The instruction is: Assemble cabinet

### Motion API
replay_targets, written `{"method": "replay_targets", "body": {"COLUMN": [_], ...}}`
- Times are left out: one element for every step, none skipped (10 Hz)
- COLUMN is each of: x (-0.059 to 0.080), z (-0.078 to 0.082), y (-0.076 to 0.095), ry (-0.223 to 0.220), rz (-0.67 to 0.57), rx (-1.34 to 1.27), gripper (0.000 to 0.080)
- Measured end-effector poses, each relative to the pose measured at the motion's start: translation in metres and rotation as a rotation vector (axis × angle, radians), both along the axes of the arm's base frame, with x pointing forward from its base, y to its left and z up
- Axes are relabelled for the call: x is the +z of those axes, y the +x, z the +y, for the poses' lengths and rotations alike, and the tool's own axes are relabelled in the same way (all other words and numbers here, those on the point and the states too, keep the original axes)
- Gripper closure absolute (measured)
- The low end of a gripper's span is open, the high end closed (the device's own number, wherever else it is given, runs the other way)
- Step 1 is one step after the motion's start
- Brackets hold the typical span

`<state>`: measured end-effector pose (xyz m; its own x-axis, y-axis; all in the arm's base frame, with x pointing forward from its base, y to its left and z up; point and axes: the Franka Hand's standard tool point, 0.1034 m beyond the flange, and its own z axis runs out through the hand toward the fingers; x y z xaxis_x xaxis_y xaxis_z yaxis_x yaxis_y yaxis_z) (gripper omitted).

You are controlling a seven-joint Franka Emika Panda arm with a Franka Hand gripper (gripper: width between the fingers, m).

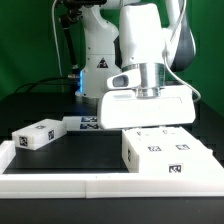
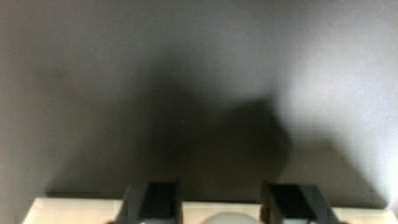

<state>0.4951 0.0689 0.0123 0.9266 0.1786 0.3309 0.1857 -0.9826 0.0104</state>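
Partly built cabinet [image 1: 168, 152] stands; loose block [image 1: 40, 134] lies well apart from cabinet, unattached. Claw [image 2: 226, 190] at cabinet's far end, fingers nearly closed, gripping nothing. Joining likely left.

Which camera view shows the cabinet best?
The exterior view: the cabinet sits in plain sight at that view's lower right, its markers visible. The wrist view shows only a blurred grey surface and, at the bottom by the fingers, the cabinet's pale edge.
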Motion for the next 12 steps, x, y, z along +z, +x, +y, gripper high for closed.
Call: {"method": "replay_targets", "body": {"x": [0.015,0.031,0.043,0.057,0.071,0.082,0.091,0.086,0.086,0.086,0.086,0.091], "z": [0.001,0.002,0.002,0.003,0.004,0.007,0.010,0.009,0.009,0.009,0.009,0.009], "y": [0.000,0.001,0.001,0.004,0.008,0.011,0.014,0.012,0.012,0.012,0.012,0.014], "ry": [0.004,0.009,0.013,0.018,0.022,0.028,0.030,0.028,0.028,0.028,0.028,0.031], "rz": [0.013,0.025,0.034,0.038,0.038,0.044,0.033,0.036,0.038,0.038,0.038,0.050], "rx": [0.006,0.010,0.008,0.013,0.017,0.021,0.027,0.026,0.026,0.026,0.026,0.025], "gripper": [0.0586,0.0586,0.0586,0.0588,0.0589,0.0594,0.0594,0.0599,0.0599,0.0601,0.0602,0.0602]}}
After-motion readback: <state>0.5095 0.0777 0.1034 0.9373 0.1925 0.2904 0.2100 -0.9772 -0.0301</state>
